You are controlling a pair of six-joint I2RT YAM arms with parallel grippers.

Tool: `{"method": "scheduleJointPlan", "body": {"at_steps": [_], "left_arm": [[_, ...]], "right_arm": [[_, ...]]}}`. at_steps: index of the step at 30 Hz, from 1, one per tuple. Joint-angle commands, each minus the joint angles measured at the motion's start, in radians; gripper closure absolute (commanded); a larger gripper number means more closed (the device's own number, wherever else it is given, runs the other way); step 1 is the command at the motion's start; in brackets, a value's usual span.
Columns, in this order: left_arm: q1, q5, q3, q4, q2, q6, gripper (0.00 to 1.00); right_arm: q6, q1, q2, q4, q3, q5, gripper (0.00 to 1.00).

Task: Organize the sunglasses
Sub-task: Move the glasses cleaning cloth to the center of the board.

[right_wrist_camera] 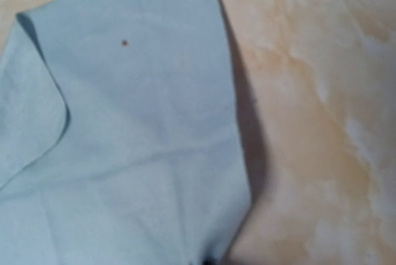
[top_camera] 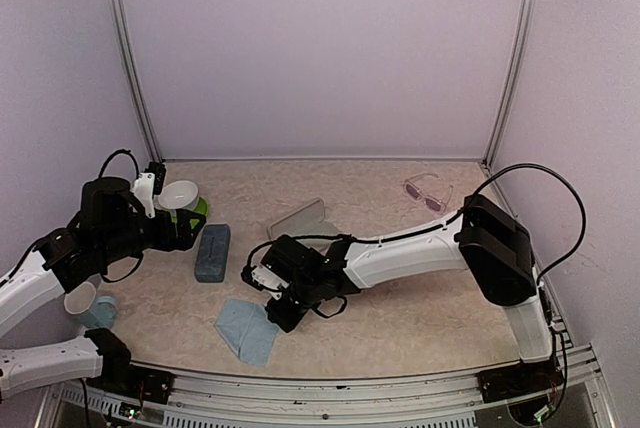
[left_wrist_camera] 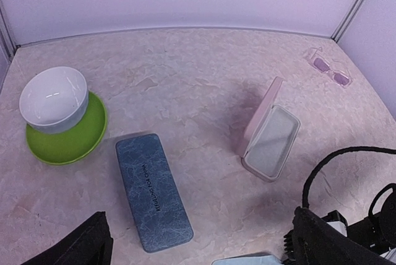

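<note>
One pair of sunglasses point(top_camera: 428, 192), clear-framed with purplish lenses, lies at the far right near the back wall and also shows in the left wrist view point(left_wrist_camera: 331, 72). Neither gripper is near it. My right gripper point(top_camera: 280, 313) is low at the front centre, shut on the edge of a light-blue cloth point(top_camera: 247, 330). In the right wrist view the cloth point(right_wrist_camera: 130, 129) covers the left part of the picture and its creases run into the pinch point at the bottom edge. My left gripper point(left_wrist_camera: 198, 252) hovers open above the table's left side, with nothing between its fingers point(left_wrist_camera: 80, 246).
A closed blue-grey case point(top_camera: 211, 251) point(left_wrist_camera: 153, 191) lies left of centre. An open pink case point(top_camera: 300, 218) point(left_wrist_camera: 269, 138) sits mid-table. A white bowl point(left_wrist_camera: 54, 98) stands on a green plate point(left_wrist_camera: 68, 144) at far left. A white cup point(top_camera: 80, 299) is at the left front.
</note>
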Motion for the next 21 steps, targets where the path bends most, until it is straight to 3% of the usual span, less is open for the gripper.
{"method": "scheduleJointPlan", "body": {"at_steps": [1, 13, 21], "left_arm": [[0.005, -0.024, -0.014, 0.019, -0.007, 0.007, 0.01], [-0.020, 0.009, -0.022, 0.023, -0.003, 0.008, 0.01], [-0.042, 0.175, -0.040, 0.066, 0.079, 0.018, 0.04]], "right_arm": [[0.011, 0.012, -0.049, -0.019, -0.077, 0.044, 1.00], [-0.021, -0.027, -0.241, -0.015, -0.356, 0.121, 1.00], [-0.075, -0.106, -0.334, -0.016, -0.469, 0.135, 1.00]]}}
